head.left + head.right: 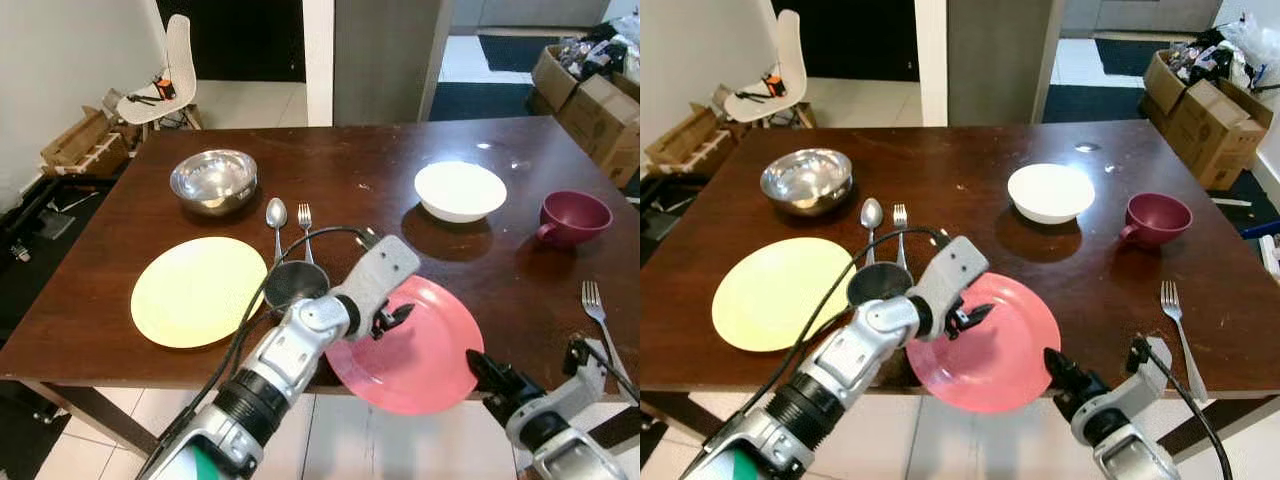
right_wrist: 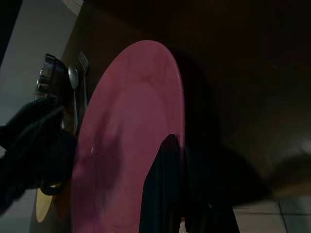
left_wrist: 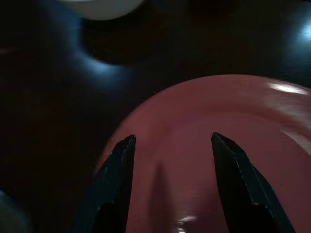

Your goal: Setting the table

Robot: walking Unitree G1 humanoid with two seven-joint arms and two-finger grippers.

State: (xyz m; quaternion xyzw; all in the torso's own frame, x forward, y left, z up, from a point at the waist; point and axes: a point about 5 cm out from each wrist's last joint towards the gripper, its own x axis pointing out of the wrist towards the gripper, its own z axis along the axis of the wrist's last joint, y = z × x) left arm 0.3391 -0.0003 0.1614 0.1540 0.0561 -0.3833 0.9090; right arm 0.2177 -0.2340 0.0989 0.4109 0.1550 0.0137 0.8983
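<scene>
Pink plate (image 1: 420, 345) sits at the near edge of the bench (image 1: 120, 300), its closest rim hanging out past that edge. The right claw (image 1: 1052, 362) is at that overhanging rim; in the right wrist view one black finger (image 2: 163, 184) lies across the plate's rim, but whether the claw has closed on it I cannot tell. The left claw (image 1: 400, 315) hovers over the plate's left side with its fingers (image 3: 116, 179) spread apart and nothing between them.

Left of the pink plate lies a yellow plate (image 1: 198, 290). Just beyond its left rim are a spoon (image 1: 276, 215) and a small fork (image 1: 304, 222), side by side. Further beyond it stand a steel bowl (image 1: 213, 180), a white bowl (image 1: 460, 190) and a maroon cup (image 1: 574, 217); a second fork (image 1: 597, 310) lies to its right.

The risk, as I judge it, is the overhang (though most of the plate is still over the bench): a downward press or a loose pinch could tilt it off the bench.
</scene>
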